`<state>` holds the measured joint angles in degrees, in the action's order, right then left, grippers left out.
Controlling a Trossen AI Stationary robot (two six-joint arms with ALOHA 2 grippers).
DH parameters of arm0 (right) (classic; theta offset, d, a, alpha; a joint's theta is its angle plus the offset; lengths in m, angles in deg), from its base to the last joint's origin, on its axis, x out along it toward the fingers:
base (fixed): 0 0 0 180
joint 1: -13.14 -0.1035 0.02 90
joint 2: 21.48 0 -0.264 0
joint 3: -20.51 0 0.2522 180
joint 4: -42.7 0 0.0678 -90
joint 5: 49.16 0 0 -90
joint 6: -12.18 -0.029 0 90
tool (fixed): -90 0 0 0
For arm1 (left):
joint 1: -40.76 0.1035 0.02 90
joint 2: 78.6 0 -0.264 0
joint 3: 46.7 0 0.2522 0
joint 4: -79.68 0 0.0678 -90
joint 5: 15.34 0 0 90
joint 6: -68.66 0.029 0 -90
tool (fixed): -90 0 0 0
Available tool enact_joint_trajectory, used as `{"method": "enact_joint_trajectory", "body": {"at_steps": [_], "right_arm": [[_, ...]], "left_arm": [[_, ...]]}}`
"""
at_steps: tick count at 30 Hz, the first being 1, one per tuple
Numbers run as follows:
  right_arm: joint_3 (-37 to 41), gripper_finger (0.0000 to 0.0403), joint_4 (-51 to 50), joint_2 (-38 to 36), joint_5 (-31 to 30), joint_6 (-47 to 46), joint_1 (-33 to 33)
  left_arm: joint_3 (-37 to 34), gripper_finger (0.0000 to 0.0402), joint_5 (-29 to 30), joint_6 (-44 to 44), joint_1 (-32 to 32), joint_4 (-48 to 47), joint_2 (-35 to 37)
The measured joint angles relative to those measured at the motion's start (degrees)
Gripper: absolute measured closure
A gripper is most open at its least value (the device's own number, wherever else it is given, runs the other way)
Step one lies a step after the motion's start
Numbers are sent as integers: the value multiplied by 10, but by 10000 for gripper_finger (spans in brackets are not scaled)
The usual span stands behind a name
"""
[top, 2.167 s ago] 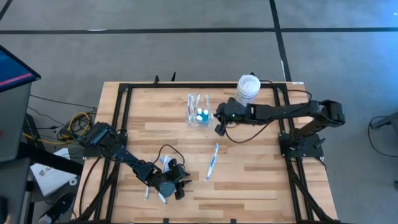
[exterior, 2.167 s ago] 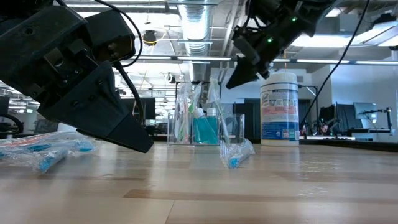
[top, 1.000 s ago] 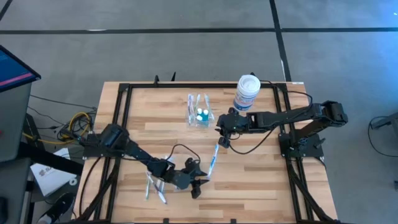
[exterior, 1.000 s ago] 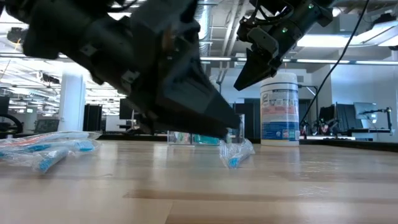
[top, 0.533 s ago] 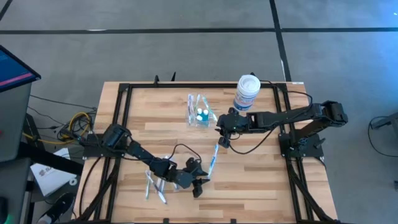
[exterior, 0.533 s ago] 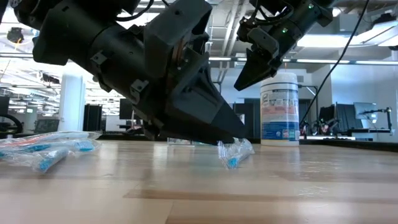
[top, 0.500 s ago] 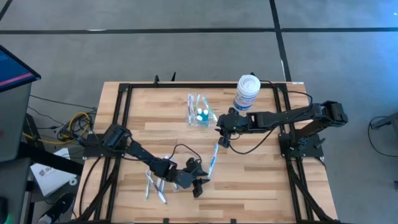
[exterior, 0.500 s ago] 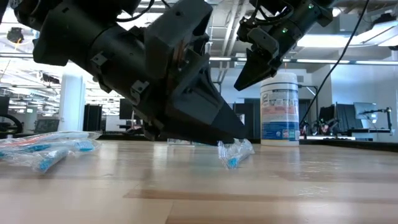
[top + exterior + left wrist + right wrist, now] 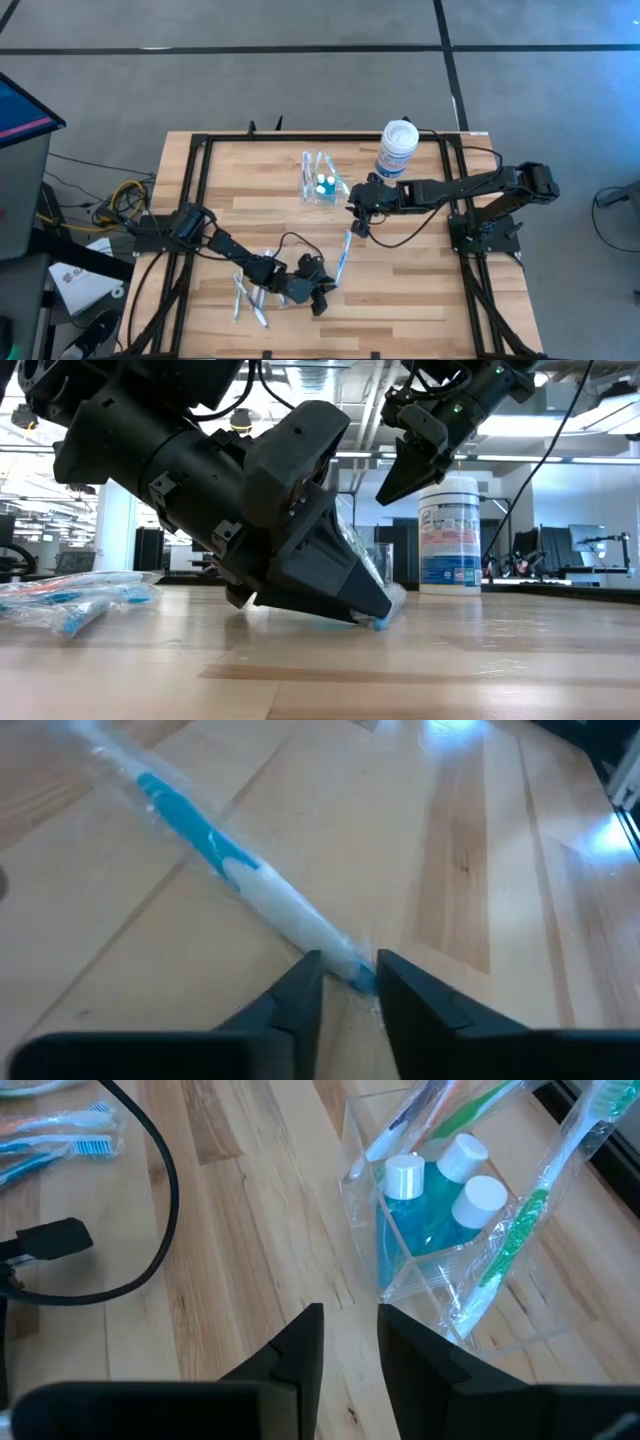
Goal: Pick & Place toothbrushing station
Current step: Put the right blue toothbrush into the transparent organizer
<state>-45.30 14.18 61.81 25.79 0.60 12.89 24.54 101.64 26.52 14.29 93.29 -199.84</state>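
So the toothbrushing station (image 9: 321,186) sits in the upper middle of the high view, just left of the white jar (image 9: 397,147), and nobody's touching it. From the right wrist view it's a clear boxy organizer (image 9: 455,1230) with three blue bottles (image 9: 428,1215) standing in it and a few wrapped brushes leaning out the top, one green brush (image 9: 520,1220) hanging over the side.

The right gripper (image 9: 358,210) hovers above the table just right of the station, lower in the frame, fingers a narrow gap apart with nothing between them.

The left gripper (image 9: 325,292) is way down in the lower middle of the frame, tips on the table at the near end of a wrapped blue toothbrush (image 9: 342,256). In its wrist view the fingers (image 9: 300,990) sit close on either side of the wrapper's tail end (image 9: 352,967); honestly can't tell if it's actually pinching yet. A few more wrapped brushes (image 9: 248,296) lie just left of that arm.

My guess on handling the station: thin hard plastic, light even when loaded, slick, and top-heavy with those brushes sticking out. I'd grab a side wall or a divider, low-ish, and keep it upright, because tilting it probably dumps the brushes. Squeezing too hard could crack or flex the wall.
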Motion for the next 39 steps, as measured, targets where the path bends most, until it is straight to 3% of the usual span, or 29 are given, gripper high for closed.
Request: {"method": "enact_joint_trajectory", "body": {"at_steps": [4,6,15,23,39], "right_arm": [[0,315,-2,0,0,0,0],[0,315,-2,0,0,0,0],[0,315,-2,0,0,0,0],[0,315,7,-1,1,0,-2],[0,315,37,-2,2,0,-2]], "left_arm": [[1,382,0,-6,0,-13,2],[1,393,0,-4,0,-13,2],[-1,401,15,20,-4,-32,16],[-3,401,116,33,-19,-182,109],[-2,401,195,97,-21,-292,255]]}}
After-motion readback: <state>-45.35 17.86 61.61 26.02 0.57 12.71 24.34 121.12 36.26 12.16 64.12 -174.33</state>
